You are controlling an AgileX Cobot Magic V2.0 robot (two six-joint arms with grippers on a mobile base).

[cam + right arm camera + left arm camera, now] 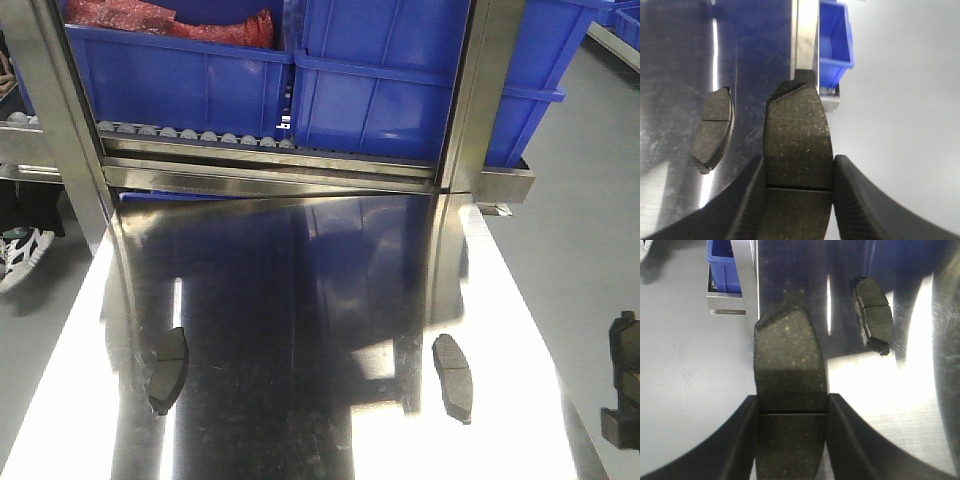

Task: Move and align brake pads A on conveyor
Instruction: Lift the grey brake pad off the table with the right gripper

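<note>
On the steel worktop [300, 300] before a roller rack [200, 135] of blue bins [380, 90], grey floor [590, 200] alongside, a brake pad A [168, 368] lies left, a second pad [452, 375] right, well apart; the left end effector [792, 407], part-open, clamps a third pad [790, 355], the right end effector [799, 170] a fourth pad [797, 125].

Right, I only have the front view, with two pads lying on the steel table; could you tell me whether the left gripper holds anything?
Observer: Yes, the left wrist view shows the left gripper shut on a pad.
Operator: Thank you. And the other arm?
Observer: The right gripper is shut on a second pad.
Operator: Is the left one over the table?
Observer: In the left wrist view the pad lies across the table edge, with floor beside it.
</note>
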